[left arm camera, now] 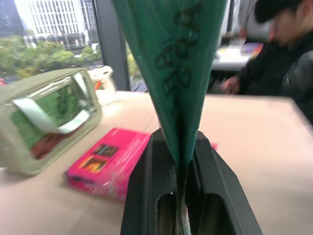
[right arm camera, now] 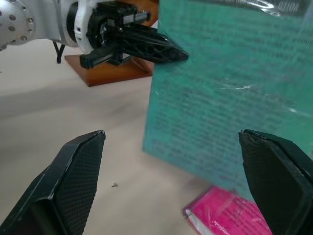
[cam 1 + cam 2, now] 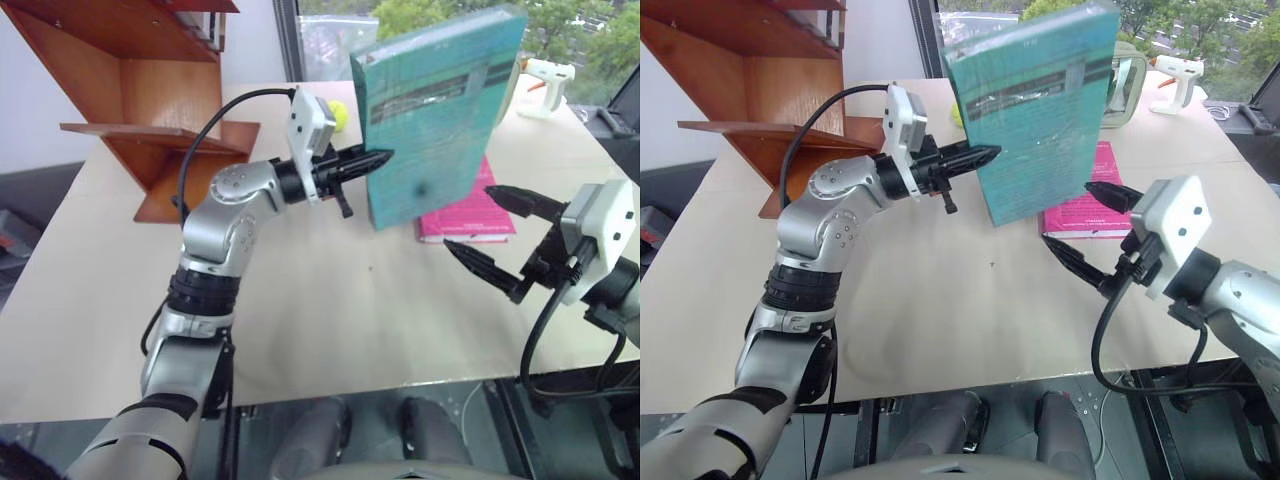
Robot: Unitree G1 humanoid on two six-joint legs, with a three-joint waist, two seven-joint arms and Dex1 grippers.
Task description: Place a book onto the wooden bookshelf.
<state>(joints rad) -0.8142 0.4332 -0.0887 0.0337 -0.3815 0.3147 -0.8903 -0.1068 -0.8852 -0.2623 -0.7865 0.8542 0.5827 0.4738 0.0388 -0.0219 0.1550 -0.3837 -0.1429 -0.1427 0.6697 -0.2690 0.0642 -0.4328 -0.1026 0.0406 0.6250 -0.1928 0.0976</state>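
Observation:
The teal book (image 3: pixel 440 115) stands upright in the air above the table, cover facing me, pinched at its left edge by my left gripper (image 3: pixel 372 160), which is shut on it. From the left wrist view the book (image 1: pixel 176 63) rises edge-on out of the closed fingers (image 1: pixel 146 191). My right gripper (image 3: pixel 490 225) hangs open just right of and below the book, nothing between its fingers (image 2: pixel 73 181). The wooden bookshelf (image 3: pixel 150 90) stands at the table's far left, well left of the book.
A pink book (image 3: pixel 470 215) lies flat on the table under the teal one. A beige-framed case with green windows (image 1: pixel 44 117) and a white glue gun (image 3: pixel 545 85) sit at the back right. A person (image 1: pixel 279 58) sits beyond the table.

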